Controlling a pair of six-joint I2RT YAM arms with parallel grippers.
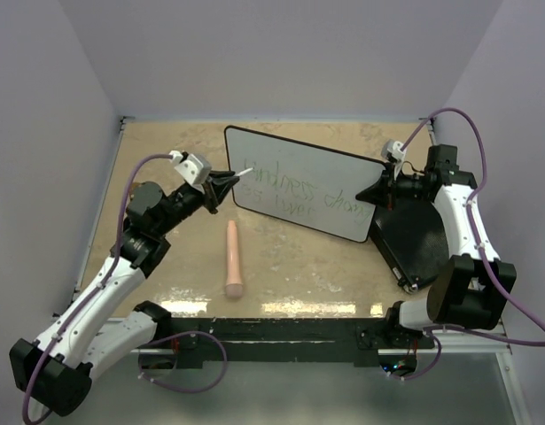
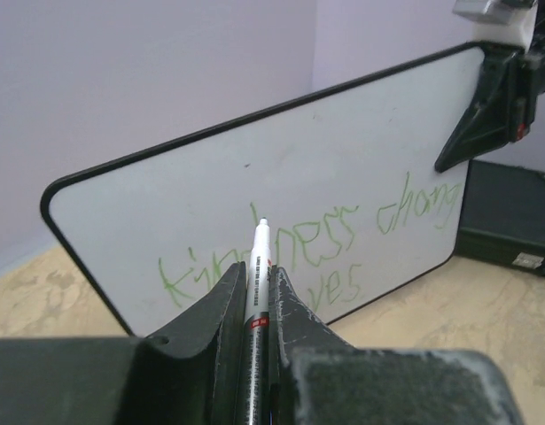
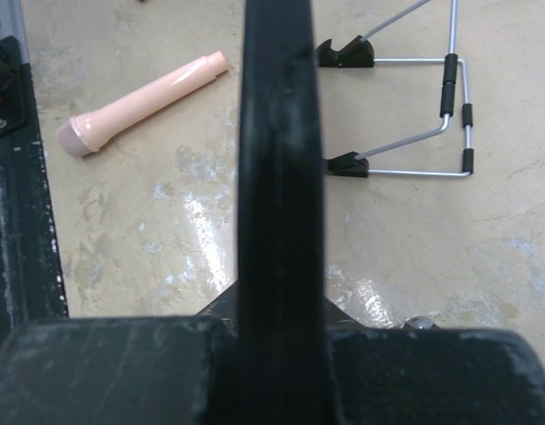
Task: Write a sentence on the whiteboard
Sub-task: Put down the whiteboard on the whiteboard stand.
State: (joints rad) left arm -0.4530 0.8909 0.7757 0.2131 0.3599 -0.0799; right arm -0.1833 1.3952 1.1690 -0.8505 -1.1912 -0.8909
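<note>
Beige tabletop (image 1: 290, 266), lilac walls. Mid-table, clamps three-o'clock edge of upright whiteboard (image 1: 281, 152) with right gripper (image 1: 372, 190); pinches marker (image 2: 257, 274) in left gripper (image 1: 228, 182), tip at nine o'clock. Seemingly done, or nearly: green two-line sentence (image 2: 325, 243) across it.

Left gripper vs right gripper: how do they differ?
The left gripper grips a marker; the right gripper clamps the whiteboard by its rim. The left gripper sits at the board's left end, marker tip aimed at the sentence; the right gripper sits at its right end, beside the black case. Shared: both are shut on something.
</note>
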